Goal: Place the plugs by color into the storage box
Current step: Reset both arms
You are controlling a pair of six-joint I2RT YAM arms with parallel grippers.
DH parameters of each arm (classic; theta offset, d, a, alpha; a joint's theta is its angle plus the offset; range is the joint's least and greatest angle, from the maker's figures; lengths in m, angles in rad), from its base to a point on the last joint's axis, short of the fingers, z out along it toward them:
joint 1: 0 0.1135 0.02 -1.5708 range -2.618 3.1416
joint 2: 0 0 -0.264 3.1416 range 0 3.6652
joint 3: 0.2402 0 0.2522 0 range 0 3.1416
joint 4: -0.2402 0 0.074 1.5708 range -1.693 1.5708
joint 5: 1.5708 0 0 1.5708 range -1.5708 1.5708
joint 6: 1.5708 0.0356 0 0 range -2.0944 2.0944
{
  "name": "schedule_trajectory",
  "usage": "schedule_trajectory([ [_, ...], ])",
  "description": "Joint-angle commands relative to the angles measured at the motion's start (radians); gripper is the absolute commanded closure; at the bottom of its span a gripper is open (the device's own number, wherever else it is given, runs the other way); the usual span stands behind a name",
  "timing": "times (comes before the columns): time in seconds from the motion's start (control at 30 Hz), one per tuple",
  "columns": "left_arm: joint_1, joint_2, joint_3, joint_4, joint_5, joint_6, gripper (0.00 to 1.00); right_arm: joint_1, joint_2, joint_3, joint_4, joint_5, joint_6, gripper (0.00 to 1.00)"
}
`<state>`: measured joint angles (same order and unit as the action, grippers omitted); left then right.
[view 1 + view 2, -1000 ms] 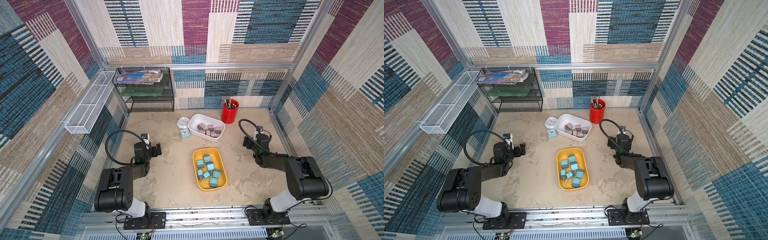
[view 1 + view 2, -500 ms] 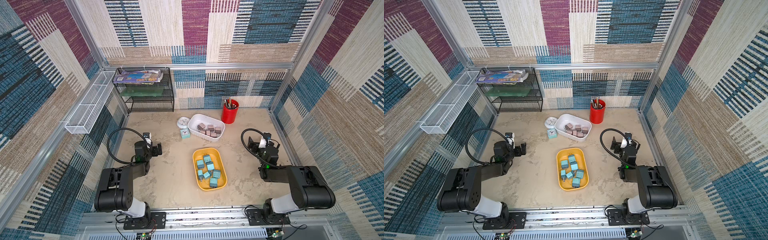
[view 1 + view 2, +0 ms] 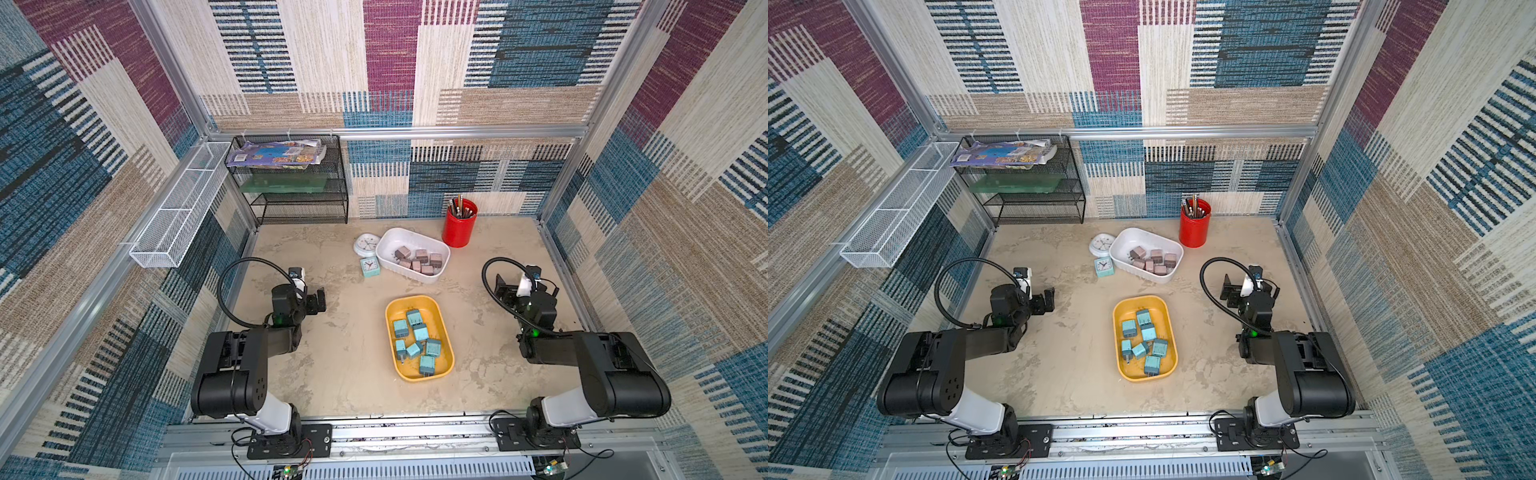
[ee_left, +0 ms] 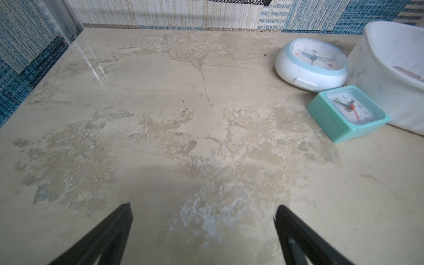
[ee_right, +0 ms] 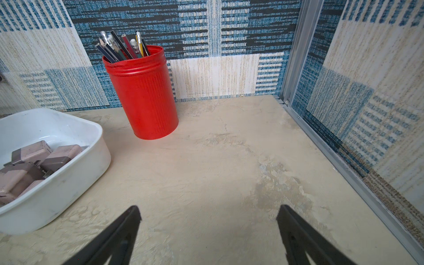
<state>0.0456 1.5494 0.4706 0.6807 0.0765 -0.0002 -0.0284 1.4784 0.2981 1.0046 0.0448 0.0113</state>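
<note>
Several teal-blue plugs lie in a yellow storage box at the table's middle. Several mauve-brown plugs fill a white storage box behind it. My left gripper hovers low over bare table left of both boxes, open and empty. To the right of the boxes my right gripper is also open, with nothing between its fingers.
A red pencil cup stands right of the white box. A round white clock and a teal square clock sit at its left. A black mesh rack fills the back left corner.
My right arm has raised its open gripper a little and turned it. The left arm has barely moved.
</note>
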Motion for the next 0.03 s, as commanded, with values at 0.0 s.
schedule_trajectory([
  [0.0, 0.000, -0.026, 0.003, 0.003, -0.012, 0.008, 0.00, -0.001, -0.003, 0.007, 0.018, -0.009, 0.006, 0.05],
])
